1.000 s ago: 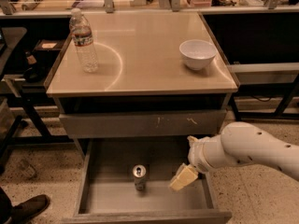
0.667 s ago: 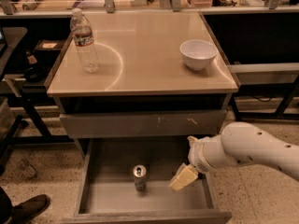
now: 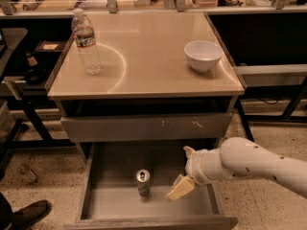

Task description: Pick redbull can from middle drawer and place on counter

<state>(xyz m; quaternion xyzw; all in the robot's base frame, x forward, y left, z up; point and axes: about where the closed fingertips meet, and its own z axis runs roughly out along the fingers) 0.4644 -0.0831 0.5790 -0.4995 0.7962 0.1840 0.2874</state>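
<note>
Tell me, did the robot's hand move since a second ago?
Yes, a little: the hand, over the middle drawer, has slid closer to the redbull can.

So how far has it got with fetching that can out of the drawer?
Done: the middle drawer stands open. In hand: the pincer hangs inside it, beside the upright redbull can, not touching it. Left: grasp it, lift it onto the counter.

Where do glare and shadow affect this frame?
Camera view: light glares off the glossy beige counter near the clear plastic water bottle; the open grey metal drawer lies in shade, its small silver can dull, the tool beside it.
</note>
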